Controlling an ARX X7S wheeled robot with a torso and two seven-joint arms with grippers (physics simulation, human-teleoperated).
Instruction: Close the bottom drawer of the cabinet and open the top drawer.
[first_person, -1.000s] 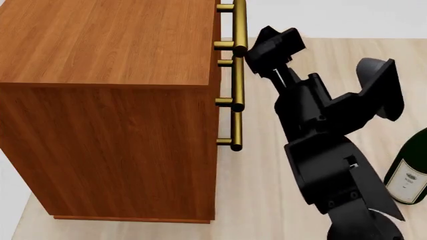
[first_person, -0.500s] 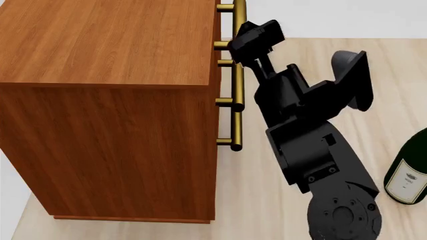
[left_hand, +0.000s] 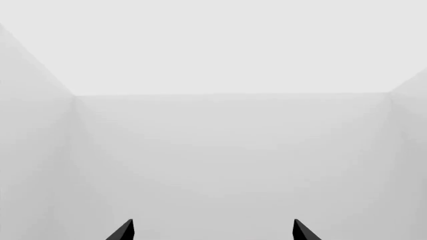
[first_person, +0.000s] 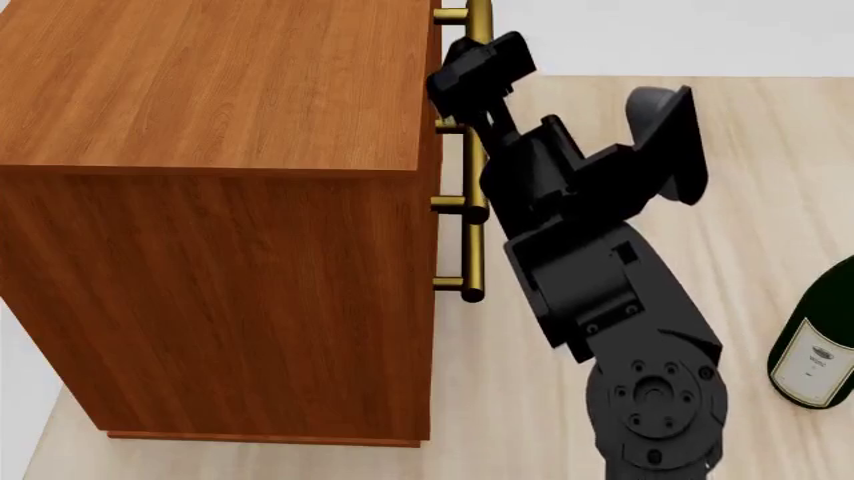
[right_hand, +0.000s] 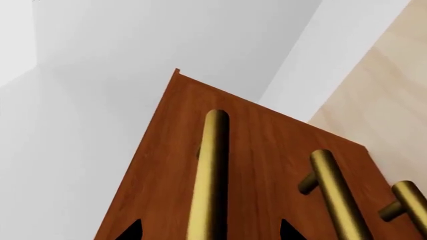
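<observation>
Brass bar handles run down the front of the cabinet (first_person: 214, 200), which fills the left of the head view, standing on a pale wood floor (first_person: 747, 120). All three drawers look flush from above, so the bottom drawer (right_hand: 400, 197) seems already shut; that is a judgement, since its front is hardly seen. Step in hand looks like the second half: getting hold of the top drawer (right_hand: 173, 165) by its handle (right_hand: 210, 175).

Right gripper (first_person: 470, 72) is up at the cabinet's top front edge, right against the handle bars. In the right wrist view the two fingertips (right_hand: 132, 231) show apart, one on each side of the top handle bar, so the jaws are spread and straddling it, not yet pinching. The right arm (first_person: 587, 270) reaches up and in from the lower right, elbow bent outward, wrist angled toward the cabinet face.

Next move probably calls for pressing the fingers together on the bar, then a straight pull away from the cabinet face; a crooked pull could slip off the round bar.

Left gripper (left_hand: 212, 232) is out of the head view; its wrist view shows only blank pale walls, tips spread with nothing between. A wine bottle (first_person: 817, 345) stands well apart at far right.
</observation>
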